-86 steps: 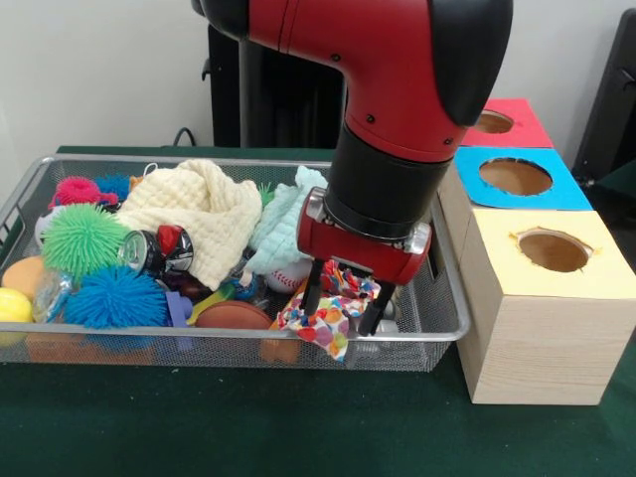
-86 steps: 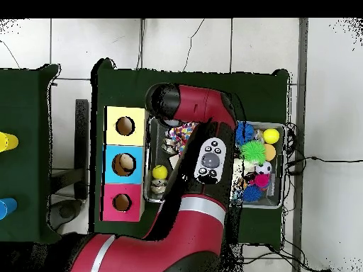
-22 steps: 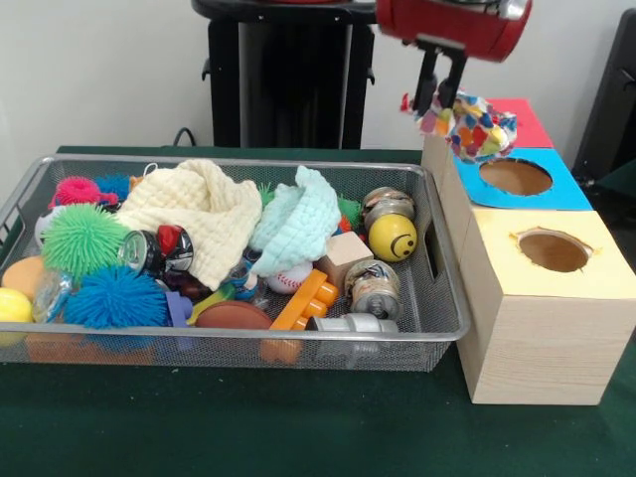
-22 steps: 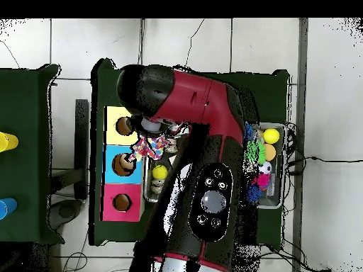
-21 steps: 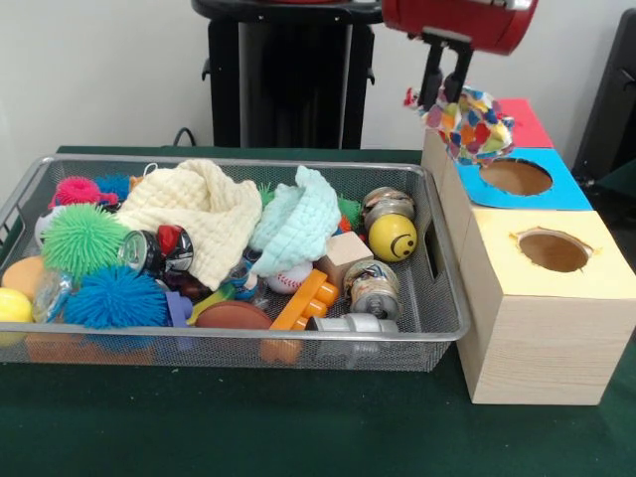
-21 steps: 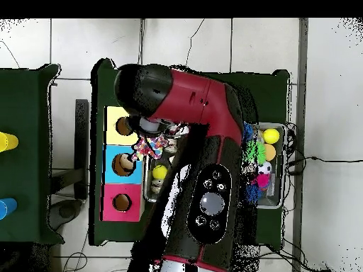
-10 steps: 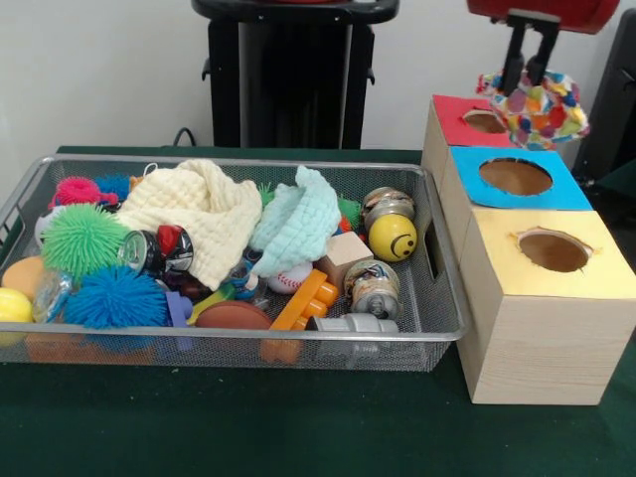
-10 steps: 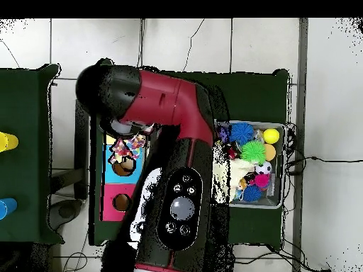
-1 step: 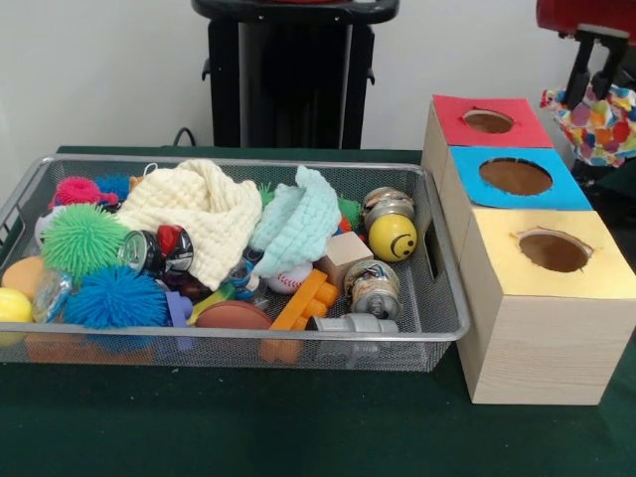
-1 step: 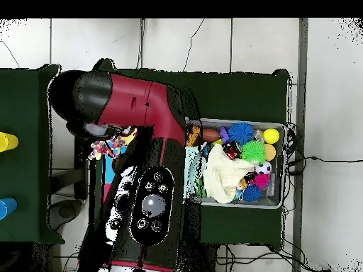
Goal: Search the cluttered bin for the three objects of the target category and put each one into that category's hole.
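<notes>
Gripper [image 9: 596, 75], clenched on crumpled multicoloured patchwork cloth [image 9: 600, 121], has carried it sideways past the red-topped wooden box [image 9: 487, 120], now beside it.

I saw the multicoloured patchwork cloth [image 9: 604, 121] bunched and hanging in the air from the fingers [image 9: 579, 68], out past the far side of the 3 boxes, beyond the blue-topped box [image 9: 517, 177] and red-topped box [image 9: 487, 121]. Overhead, it [image 10: 106, 147] hung at the boxes' outer edge. 2 more cloths lay in the wire bin [image 9: 437, 298]: a cream one [image 9: 199, 219] and a mint one [image 9: 298, 224], both crumpled.
</notes>
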Available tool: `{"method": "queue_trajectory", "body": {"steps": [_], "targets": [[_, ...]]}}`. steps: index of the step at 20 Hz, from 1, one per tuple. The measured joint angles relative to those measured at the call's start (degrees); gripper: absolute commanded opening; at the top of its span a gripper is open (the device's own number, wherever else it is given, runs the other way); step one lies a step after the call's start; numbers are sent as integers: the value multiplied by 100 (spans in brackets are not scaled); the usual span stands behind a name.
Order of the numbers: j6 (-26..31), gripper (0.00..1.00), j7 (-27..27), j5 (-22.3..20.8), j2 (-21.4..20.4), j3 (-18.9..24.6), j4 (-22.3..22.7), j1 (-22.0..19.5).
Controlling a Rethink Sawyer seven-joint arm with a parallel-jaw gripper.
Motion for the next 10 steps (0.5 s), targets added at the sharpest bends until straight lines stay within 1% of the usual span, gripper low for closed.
{"method": "queue_trajectory", "body": {"steps": [10], "targets": [[-18,0,60,-25,458,0,-202,-200]]}}
